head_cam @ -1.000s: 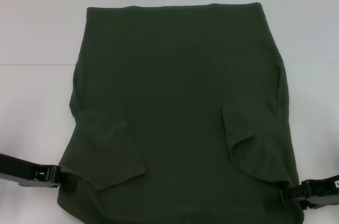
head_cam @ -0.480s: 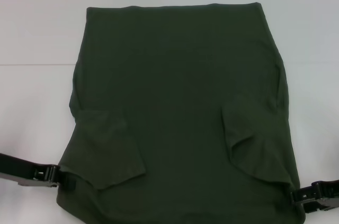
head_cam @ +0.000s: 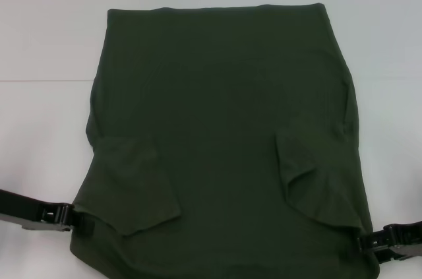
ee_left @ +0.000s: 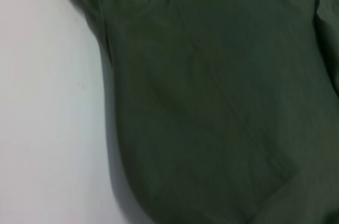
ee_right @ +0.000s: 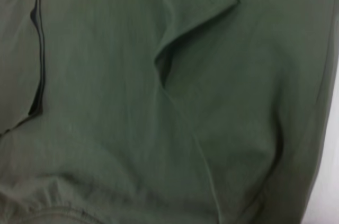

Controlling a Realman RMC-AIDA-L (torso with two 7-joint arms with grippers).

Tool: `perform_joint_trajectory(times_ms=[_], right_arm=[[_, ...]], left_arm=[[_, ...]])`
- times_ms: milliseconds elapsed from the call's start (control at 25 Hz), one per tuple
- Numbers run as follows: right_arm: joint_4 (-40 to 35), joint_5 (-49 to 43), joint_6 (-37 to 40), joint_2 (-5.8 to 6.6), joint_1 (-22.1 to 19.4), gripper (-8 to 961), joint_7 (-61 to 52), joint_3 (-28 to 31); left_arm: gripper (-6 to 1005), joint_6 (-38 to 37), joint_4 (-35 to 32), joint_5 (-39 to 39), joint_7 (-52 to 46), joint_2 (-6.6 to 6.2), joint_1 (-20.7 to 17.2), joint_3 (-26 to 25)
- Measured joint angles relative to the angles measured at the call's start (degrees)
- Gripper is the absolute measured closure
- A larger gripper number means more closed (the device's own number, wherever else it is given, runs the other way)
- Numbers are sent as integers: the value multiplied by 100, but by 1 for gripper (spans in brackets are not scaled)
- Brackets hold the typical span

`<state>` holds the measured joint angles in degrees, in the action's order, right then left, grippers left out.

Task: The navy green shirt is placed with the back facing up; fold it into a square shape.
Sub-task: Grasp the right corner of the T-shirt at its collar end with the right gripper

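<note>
Shirt [head_cam: 224, 134] flat on white table [head_cam: 46, 35], plain side up, both sleeves folded inward. Left gripper [head_cam: 66, 218] at shirt's near-left edge, right gripper [head_cam: 382, 243] at near-right edge, likely positioned for lengthwise fold. Whether either claw grips cloth: cannot tell.

A white table [head_cam: 46, 41] carries the shirt [head_cam: 224, 127], which lies flat from centre toward 6 o'clock, plain side up, both sleeves folded inward at 5 and 7 o'clock.

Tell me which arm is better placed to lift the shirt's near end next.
Cannot tell which: left end effector and right end effector both sit at the near corners of the navy green shirt, and whether either grips it cannot be told.
</note>
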<state>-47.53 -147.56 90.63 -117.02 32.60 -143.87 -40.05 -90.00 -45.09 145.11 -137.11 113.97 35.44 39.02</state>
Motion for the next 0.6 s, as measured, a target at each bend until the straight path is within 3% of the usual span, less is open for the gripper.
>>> perform_joint_trajectory(times_ms=[600], right_arm=[[61,3,-60,-85,87,84,16,-51]], left_arm=[[971,9,0,0,0,1,7,0]])
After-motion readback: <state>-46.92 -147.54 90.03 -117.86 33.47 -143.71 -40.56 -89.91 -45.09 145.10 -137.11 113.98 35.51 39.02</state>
